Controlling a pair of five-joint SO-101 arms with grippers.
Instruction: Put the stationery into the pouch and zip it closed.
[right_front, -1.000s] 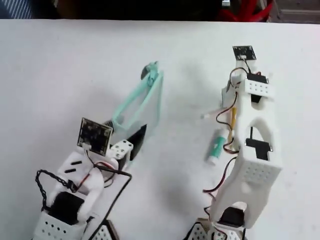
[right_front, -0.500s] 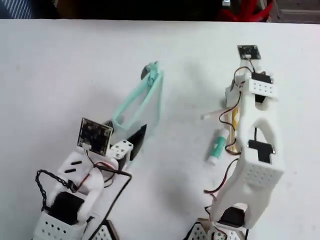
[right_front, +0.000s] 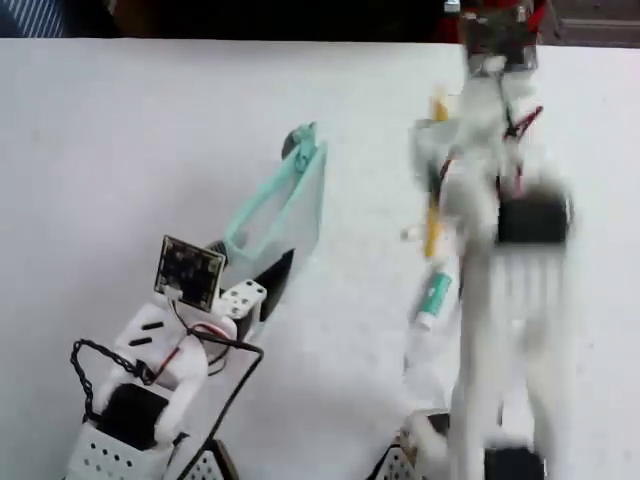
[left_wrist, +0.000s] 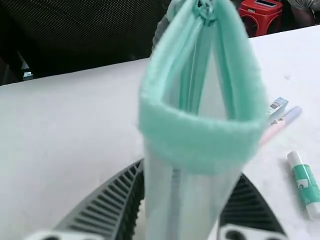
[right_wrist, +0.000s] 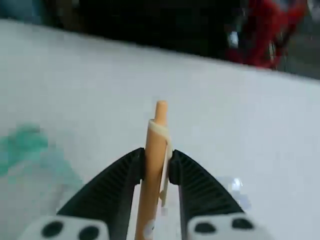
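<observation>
Pouch (left_wrist: 200, 140) — fuzzy cloth trim, seemingly clear plastic walls; pen (right_wrist: 154, 160) smooth.

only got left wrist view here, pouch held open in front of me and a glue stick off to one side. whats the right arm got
observer: The right gripper is shut on an orange pen.
operator: is it over the pouch yet
observer: No. From the high view, the pen is well off to the side of the pouch, close to the glue stick on the table.
</observation>
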